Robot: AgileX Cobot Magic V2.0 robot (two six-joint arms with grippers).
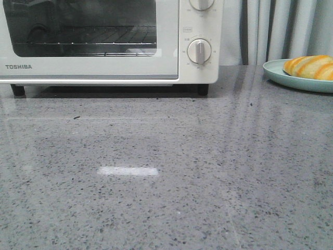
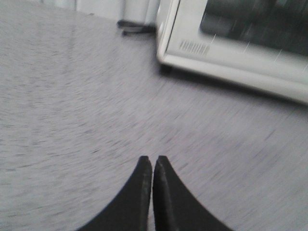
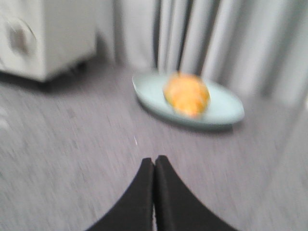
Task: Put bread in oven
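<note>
Facing you: one oven (image 1: 104, 41), door closed, on one grey table (image 1: 156, 182). One bread (image 1: 310, 66) lies on one teal plate (image 1: 278, 73) to the oven's right, long axis left-right. Your left gripper (image 2: 152, 163) and right gripper (image 3: 154, 163) are both closed, empty.

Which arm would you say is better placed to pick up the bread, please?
Probably the right: its shut right gripper faces the bread on the plate; the left gripper faces the oven.
</note>
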